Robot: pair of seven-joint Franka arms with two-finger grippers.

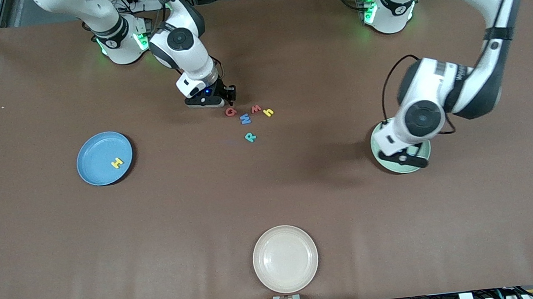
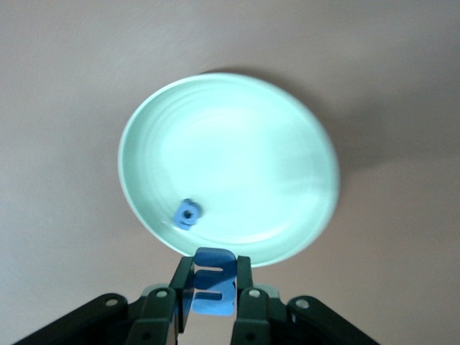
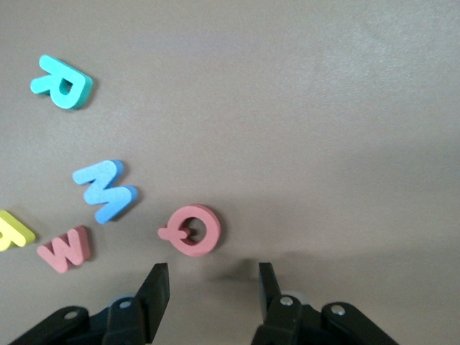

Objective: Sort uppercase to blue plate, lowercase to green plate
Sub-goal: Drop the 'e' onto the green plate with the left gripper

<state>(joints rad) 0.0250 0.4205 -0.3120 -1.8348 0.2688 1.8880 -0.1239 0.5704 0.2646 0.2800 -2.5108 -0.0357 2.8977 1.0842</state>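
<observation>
Left gripper [image 2: 208, 298] over green plate [image 2: 287, 144], clamped on blue foam letter [image 2: 210, 284]; small blue letter [image 2: 187, 213] lying in plate. Right gripper [image 3: 212, 287] jaws apart just beside red Q [image 3: 191, 230]; blue W [image 3: 104, 189], red w [image 3: 66, 249], teal R [image 3: 62, 83] near Q. Yellow H [image 1: 117, 162] in blue plate [image 1: 94, 155], toward right arm's end from Q.

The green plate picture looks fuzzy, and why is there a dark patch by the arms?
Left wrist view: the green plate is soft and shiny, the held blue letter sharp. Front view: each arm casts a dark shadow on the table. Right wrist view: the red Q looks sharp.
</observation>
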